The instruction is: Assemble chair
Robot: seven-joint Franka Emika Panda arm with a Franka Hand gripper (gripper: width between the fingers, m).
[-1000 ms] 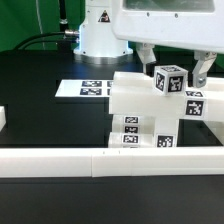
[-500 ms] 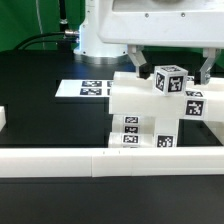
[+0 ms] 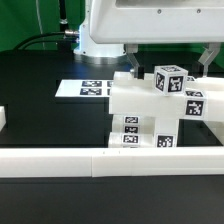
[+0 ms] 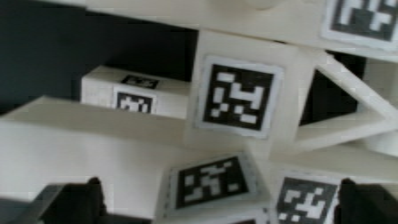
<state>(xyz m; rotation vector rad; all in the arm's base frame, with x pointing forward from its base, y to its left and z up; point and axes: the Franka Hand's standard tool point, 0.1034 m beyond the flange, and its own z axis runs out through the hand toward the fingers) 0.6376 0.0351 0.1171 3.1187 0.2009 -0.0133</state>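
Observation:
The partly built chair [image 3: 140,105] stands at the exterior view's right, just behind the low wall: white blocky panels and legs with black-and-white tags. A tagged cube-shaped part [image 3: 168,80] sits on top of it. My gripper [image 3: 170,60] hangs open just above that part, with one finger on each side and nothing held. In the wrist view the chair's tagged parts [image 4: 237,95] fill the picture. The gripper [image 4: 217,205] shows there only as two dark fingertips [image 4: 71,200] standing wide apart.
The marker board [image 3: 90,88] lies flat on the black table behind the chair. A long low white border wall [image 3: 80,160] runs across the front. The robot's white base [image 3: 100,35] stands at the back. A small white piece [image 3: 3,120] sits at the left edge.
The gripper has held its height just above the chair's top part and stayed open. The chair has not moved.

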